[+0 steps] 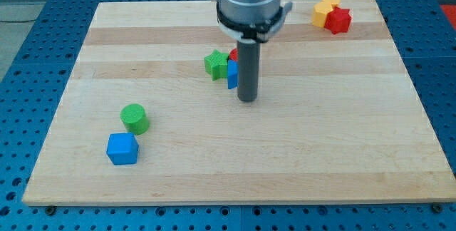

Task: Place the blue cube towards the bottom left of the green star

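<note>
The green star (pixel 216 64) lies near the middle of the wooden board (pixel 342 131). A blue cube (pixel 122 148) sits far off at the view's lower left. A second blue block (pixel 231 74), shape unclear, touches the star's right side and is partly hidden by my rod. A red block (pixel 233 54) peeks out just above it. My tip (pixel 247 100) rests on the board just below and right of that second blue block, well to the right of the blue cube.
A green cylinder (pixel 134 118) stands just above the blue cube, close to touching it. A yellow block (pixel 324 10) and a red star-like block (pixel 339 21) sit together at the board's top right corner.
</note>
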Controlling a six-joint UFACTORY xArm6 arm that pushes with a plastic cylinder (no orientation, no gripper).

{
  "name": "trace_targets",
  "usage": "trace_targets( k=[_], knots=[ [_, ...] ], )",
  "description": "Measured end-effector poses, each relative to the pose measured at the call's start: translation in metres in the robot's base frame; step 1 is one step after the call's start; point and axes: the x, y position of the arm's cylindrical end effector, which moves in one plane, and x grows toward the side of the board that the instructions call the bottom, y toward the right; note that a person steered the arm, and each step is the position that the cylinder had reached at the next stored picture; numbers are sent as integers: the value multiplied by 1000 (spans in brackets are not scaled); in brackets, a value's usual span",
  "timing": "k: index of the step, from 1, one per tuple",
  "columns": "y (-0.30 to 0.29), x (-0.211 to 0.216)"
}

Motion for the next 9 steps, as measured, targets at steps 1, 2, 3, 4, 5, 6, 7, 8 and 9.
trace_targets(
  k=[1,2,3,4,5,6,7,8,9],
  knots=[
    [-7,56],
    [-61,121],
    [-129,148],
    [-191,136],
    [-215,100],
    [-189,82],
    [-152,64],
    [-129,45],
    [-104,22]
  ],
)
